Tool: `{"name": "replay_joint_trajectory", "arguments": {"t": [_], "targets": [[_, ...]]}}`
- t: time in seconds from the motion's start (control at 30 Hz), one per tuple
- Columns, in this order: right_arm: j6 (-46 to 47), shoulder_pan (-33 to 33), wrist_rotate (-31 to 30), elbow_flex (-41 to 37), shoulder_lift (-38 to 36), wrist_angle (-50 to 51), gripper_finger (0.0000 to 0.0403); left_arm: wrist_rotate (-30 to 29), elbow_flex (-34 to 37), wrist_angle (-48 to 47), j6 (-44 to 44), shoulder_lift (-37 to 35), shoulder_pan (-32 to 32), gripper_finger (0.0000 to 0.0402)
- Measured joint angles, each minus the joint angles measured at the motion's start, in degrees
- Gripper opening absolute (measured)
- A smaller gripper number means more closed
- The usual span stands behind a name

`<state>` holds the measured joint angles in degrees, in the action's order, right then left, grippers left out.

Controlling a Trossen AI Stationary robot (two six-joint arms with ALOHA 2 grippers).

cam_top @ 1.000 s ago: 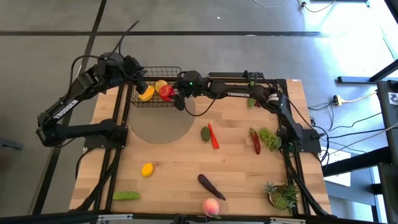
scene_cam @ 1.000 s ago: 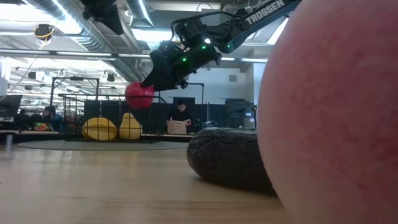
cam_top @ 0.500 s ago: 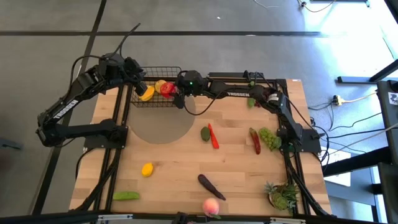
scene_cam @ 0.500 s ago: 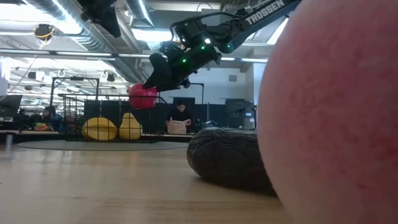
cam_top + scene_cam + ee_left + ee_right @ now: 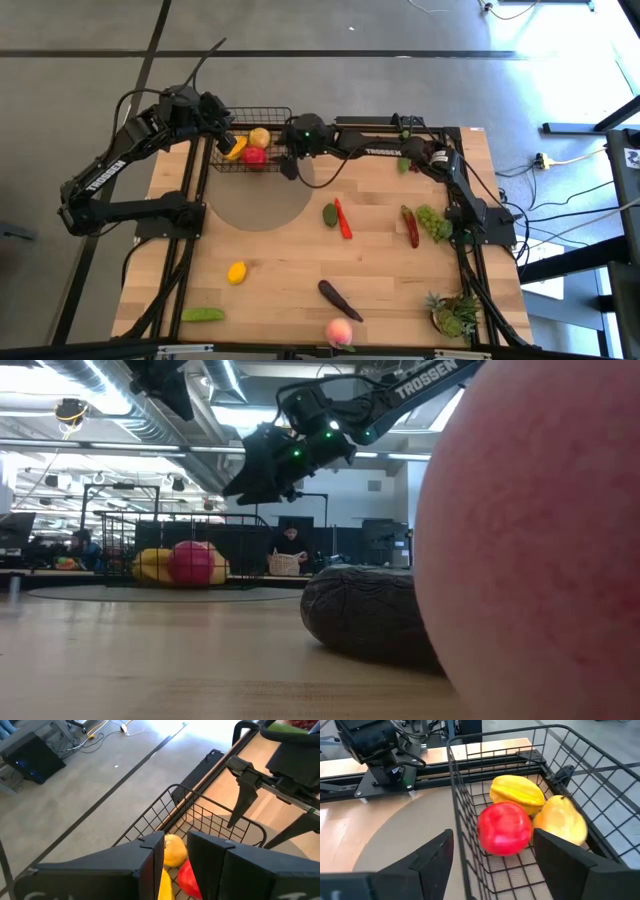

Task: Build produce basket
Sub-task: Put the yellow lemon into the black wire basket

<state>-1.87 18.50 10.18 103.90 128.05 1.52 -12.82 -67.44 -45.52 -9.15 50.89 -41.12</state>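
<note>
Three pieces of produce lay in the basket (image 5: 250, 140) at the desk's (image 5: 300, 280) far left corner: a yellow mango-like fruit (image 5: 517, 792), a red apple (image 5: 504, 827) and a pale yellow pear (image 5: 562, 822), all touching one another. The left claw (image 5: 222, 128) sat at the basket's left end, its fingers (image 5: 150, 865) close together above the basket's wire rim, the fruit showing in the narrow gap between them. The right claw (image 5: 288, 165) hovered just beside the basket's right end, its jaws spread wide and holding nothing, with the apple resting on the mesh floor below and apart from it. On the rest of the desk, from left to right, a green cucumber (image 5: 203, 314) lay near the front left corner, a lemon (image 5: 237, 272) a little farther in, a dark eggplant (image 5: 338, 298) and a pink peach (image 5: 340, 332) near the front edge, a small green fruit (image 5: 330, 213) touching a red chili (image 5: 343, 219) around the middle, then another chili (image 5: 410, 226) beside green grapes (image 5: 434, 222) toward the right edge, and a spiky potted plant (image 5: 455, 314) at the front right corner.
</note>
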Motion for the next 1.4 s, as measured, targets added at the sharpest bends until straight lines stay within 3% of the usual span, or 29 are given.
{"name": "replay_joint_trajectory", "arguments": {"t": [0.4, 0.5, 0.63, 0.8, 0.93, 1.1, 1.4], "targets": [[-0.4, 0.9, 2.0, 6.3, -0.2, 3.1, 0.0261, 0.0, 0.0, -1.0, -1.2, 0.0, 0.0, 0.0075], [-2.9, 1.5, 6.3, 11.4, -0.4, 11.0, 0.0261, 0.0, 0.0, -2.8, -4.0, 0.0, 0.0, 0.0075], [-4.5, 2.0, 7.3, 20.3, -0.4, 27.5, 0.0261, 1.0, 0.0, -5.7, -4.1, -0.1, 0.0, 0.0075], [-5.4, 2.2, 7.5, 30.9, -0.5, 43.9, 0.0261, 9.3, 0.0, -14.0, 5.9, -0.3, 0.0, 0.0075], [-6.0, 2.1, 7.6, 29.8, -3.8, 49.4, 0.0261, 13.8, 0.0, -25.1, 14.6, -0.3, 0.0, 0.0075], [-6.2, 1.6, 6.9, 30.3, -7.3, 58.0, 0.0261, 14.1, 0.0, -37.6, 19.5, -1.1, 0.1, 0.0075], [-10.8, 1.3, 6.0, 30.3, -12.4, 71.6, 0.0261, 18.7, 0.0, -41.1, 33.7, -6.0, 3.5, 0.0075]]}}
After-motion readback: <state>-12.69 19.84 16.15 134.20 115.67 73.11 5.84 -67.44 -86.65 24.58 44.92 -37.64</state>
